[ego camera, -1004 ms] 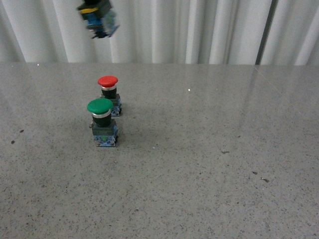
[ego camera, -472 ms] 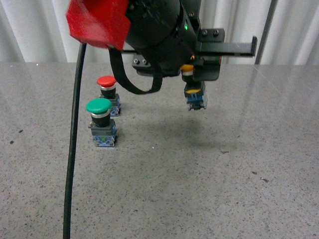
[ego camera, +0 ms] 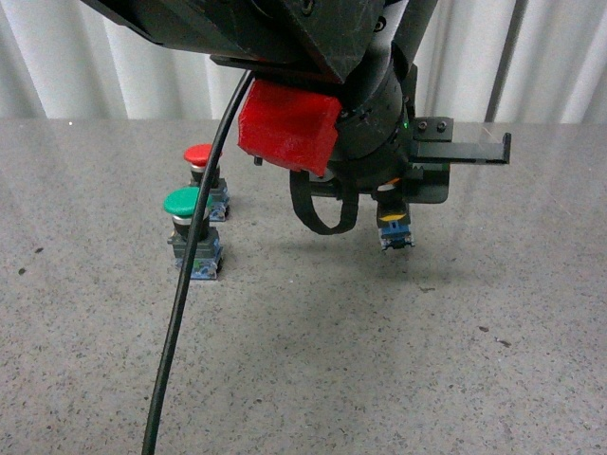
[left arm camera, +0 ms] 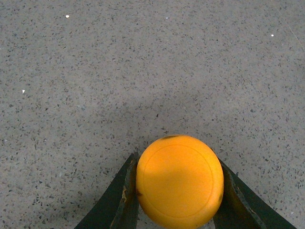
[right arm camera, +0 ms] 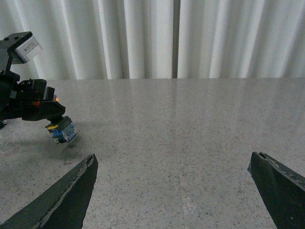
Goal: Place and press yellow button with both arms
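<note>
My left arm fills the top of the front view. Its gripper (ego camera: 395,204) is shut on the yellow button (ego camera: 394,228), which hangs cap up and blue base down, just above the grey table (ego camera: 398,360) right of centre. In the left wrist view the yellow cap (left arm camera: 179,181) sits between the two black fingers (left arm camera: 125,193) of that gripper (left arm camera: 178,191). My right gripper (right arm camera: 176,191) is open and empty above bare table. Its view shows the left gripper and the button's blue base (right arm camera: 63,132) off to the side.
A green-capped button (ego camera: 193,232) and a red-capped button (ego camera: 205,177) stand upright on the table at the left, the red one behind. A black cable (ego camera: 180,313) hangs down in front of them. White curtains (ego camera: 550,57) close off the table's far edge.
My left arm has come from the upper left into the scene, carrying the yellow button right and down towards the table. The green and red buttons have not moved.
</note>
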Robot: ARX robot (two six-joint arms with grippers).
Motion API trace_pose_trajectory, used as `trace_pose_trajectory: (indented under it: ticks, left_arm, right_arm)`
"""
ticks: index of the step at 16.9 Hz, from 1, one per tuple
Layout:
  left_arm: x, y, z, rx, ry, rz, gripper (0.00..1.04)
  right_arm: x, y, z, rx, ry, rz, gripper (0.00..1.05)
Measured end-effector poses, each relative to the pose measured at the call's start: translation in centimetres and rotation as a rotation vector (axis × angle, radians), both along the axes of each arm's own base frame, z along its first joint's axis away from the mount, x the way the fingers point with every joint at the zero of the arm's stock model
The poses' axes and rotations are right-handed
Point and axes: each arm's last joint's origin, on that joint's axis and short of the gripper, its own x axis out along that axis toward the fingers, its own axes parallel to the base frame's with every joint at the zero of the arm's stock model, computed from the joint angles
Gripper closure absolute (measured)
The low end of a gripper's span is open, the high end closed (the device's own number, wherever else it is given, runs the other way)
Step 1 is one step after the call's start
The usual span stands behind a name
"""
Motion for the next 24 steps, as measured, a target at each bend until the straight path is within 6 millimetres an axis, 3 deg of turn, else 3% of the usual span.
trace_pose_trajectory:
  ticks: [4,7,11,12,14,15,17,20,22,24]
  left_arm:
    - [0.7,-0.4,-0.7,0.021,0.03,0.025,0.72]
    - [1.0,-0.3,-0.5,0.017,0.027,0.037,0.49]
    - [1.1,-0.4,0.0,0.006,0.005,0.032,0.09]
    - [1.2,-0.2,0.3,0.004,-0.005,0.032,0.05]
    - [1.2,0.2,2.0,-0.019,-0.056,0.033,0.07]
    - [0.7,1.5,4.8,-0.028,-0.176,0.048,0.07]
    - [0.3,2.4,6.3,-0.023,-0.247,0.053,0.07]
    - [-3.8,7.1,12.6,0.059,-0.548,0.07,0.07]
    - [-7.4,9.9,14.1,0.161,-0.677,0.077,0.07]
    - [-11.3,12.7,14.1,0.266,-0.744,0.056,0.07]
  right_arm:
    - [0.0,0.0,0.0,0.0,0.0,0.0,0.07]
    - [0.0,0.0,0.0,0.0,0.0,0.0,0.07]
    - [0.0,0.0,0.0,0.0,0.0,0.0,0.07]
    - [0.0,0.0,0.0,0.0,0.0,0.0,0.07]
    - [0.0,0.0,0.0,0.0,0.0,0.0,0.07]
    - [0.0,0.0,0.0,0.0,0.0,0.0,0.07]
    - [0.0,0.0,0.0,0.0,0.0,0.0,0.07]
    - [0.0,0.0,0.0,0.0,0.0,0.0,0.07]
    - [0.0,0.0,0.0,0.0,0.0,0.0,0.07]
    - [0.0,0.0,0.0,0.0,0.0,0.0,0.07]
